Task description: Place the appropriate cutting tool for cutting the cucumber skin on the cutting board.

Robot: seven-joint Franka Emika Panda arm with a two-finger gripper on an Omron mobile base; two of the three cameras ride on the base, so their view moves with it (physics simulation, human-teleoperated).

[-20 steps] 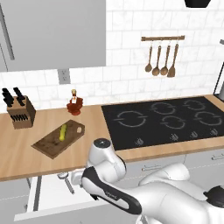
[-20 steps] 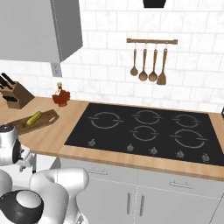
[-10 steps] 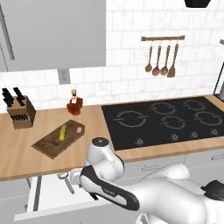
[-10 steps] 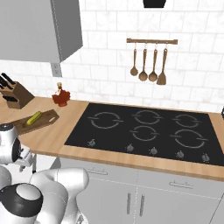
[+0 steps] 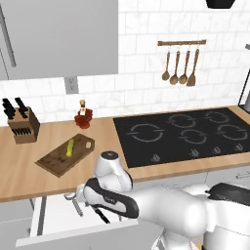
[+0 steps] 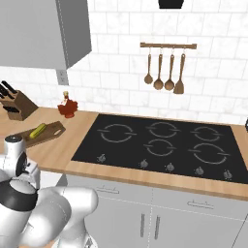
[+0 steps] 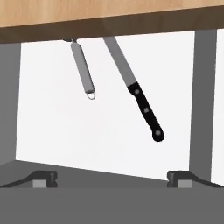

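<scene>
Grey metal is what I look for first: the peeler (image 7: 82, 65) lies on the white floor of the open drawer (image 7: 105, 131), its slim handle pointing toward my hand camera and its head tucked under the wooden counter edge (image 7: 109, 24), but I can see the loop from here. Just beside it, apart from it, lies the long knife (image 7: 135, 94) with its black handle, which is the wrong tool for skin. In the left base view I pick out what I take to be the peeler's head (image 5: 71, 197) poking out past the arm, down in the drawer below the counter. My gripper (image 7: 111, 179) hangs over the drawer with its two dark fingertips (image 7: 43, 178) set wide apart and nothing between them, well short of the peeler. Up on the counter the cutting board (image 5: 56, 161) waits with the cucumber (image 5: 71, 147) lying on it; the knife block (image 5: 23, 126) stands further left. So I judge the task barely begun: the drawer is open and the tool found, but the grasp, the lift and the placing on the board are all left to do.
</scene>
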